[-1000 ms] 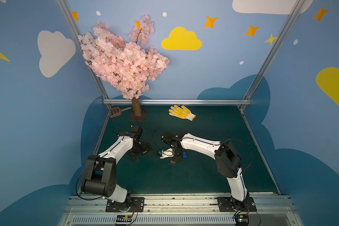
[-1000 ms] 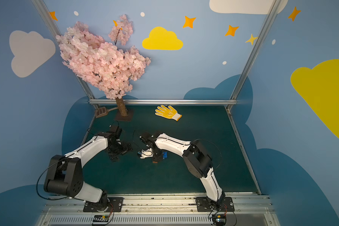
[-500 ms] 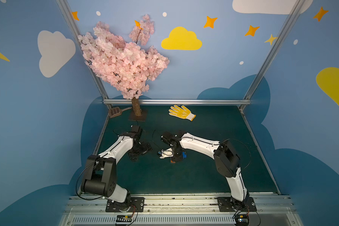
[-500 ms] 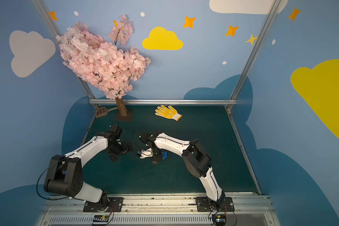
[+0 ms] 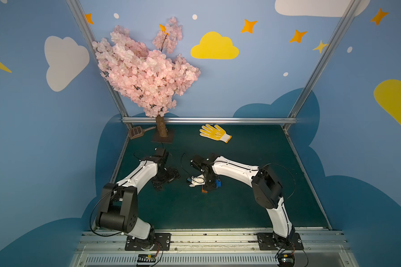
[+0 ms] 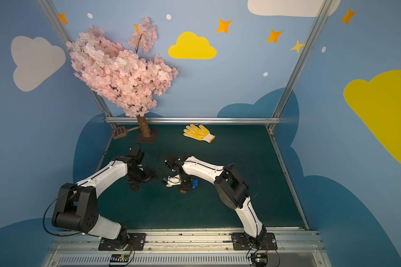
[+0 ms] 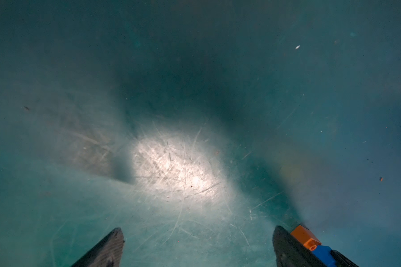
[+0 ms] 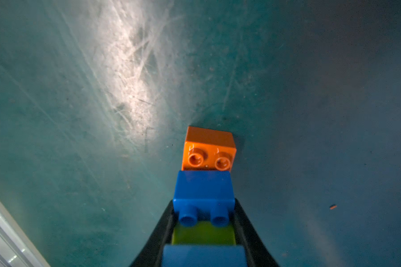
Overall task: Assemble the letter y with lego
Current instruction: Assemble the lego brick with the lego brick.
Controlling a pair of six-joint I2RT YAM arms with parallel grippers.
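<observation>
Here the right gripper (image 8: 204,204) is clamped on the lego (image 5: 218,183), near the middle of the tabletop (image 5: 241,208). The jaws pinch the green brick (image 8: 203,233) and the near end of the blue brick (image 8: 203,188). The orange brick (image 8: 210,148) sticks out past both fingers, held by its studs alone. A further blue piece, likely the bar (image 8: 203,256), sits deeper between the jaws. No pink brick shows, so I cannot tell if the Y's arms are on.

The left gripper (image 7: 198,228) is spread wide with nothing in it, low over the tabletop beside the lego. In its wrist view the orange end shows right by one finger (image 7: 287,245); whether they touch I cannot tell.

The orange brick looks to be at or just off the tabletop. If the right arm pushes down or drags at a slant, that end takes the load and may snap off, or the stem may bend at a joint. The grip sits far from the tip, so a sideways knock could twist the lego in the jaws. The open left finger is the nearest thing to give such a knock, should either arm swing across. Letting go with the stem tilted would likely let it topple.
</observation>
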